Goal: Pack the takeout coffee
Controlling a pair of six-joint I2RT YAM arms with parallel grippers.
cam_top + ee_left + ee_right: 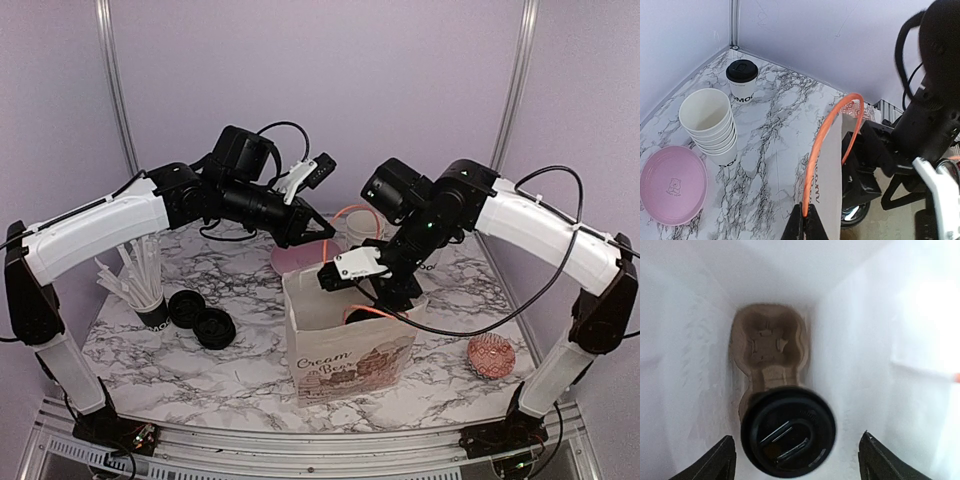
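One takeout coffee (788, 432), seen from above by its round black lid, stands in the near cup-hole of a brown cardboard carrier (771, 347) at the bottom of the white paper bag (345, 345). My right gripper (795, 462) hangs inside the bag over it, open, with a finger on each side of the lid and a gap at both. A second lidded coffee (742, 80) stands on the marble near the back corner. My left gripper (808, 217) is shut on the bag's orange handle (826, 135), holding it up.
A stack of empty white cups (710, 125) and a pink plate (672, 185) sit behind the bag. A cup of wrapped straws (148, 295) and two loose black lids (202, 318) lie at the left. A small red patterned object (491, 356) rests at the right.
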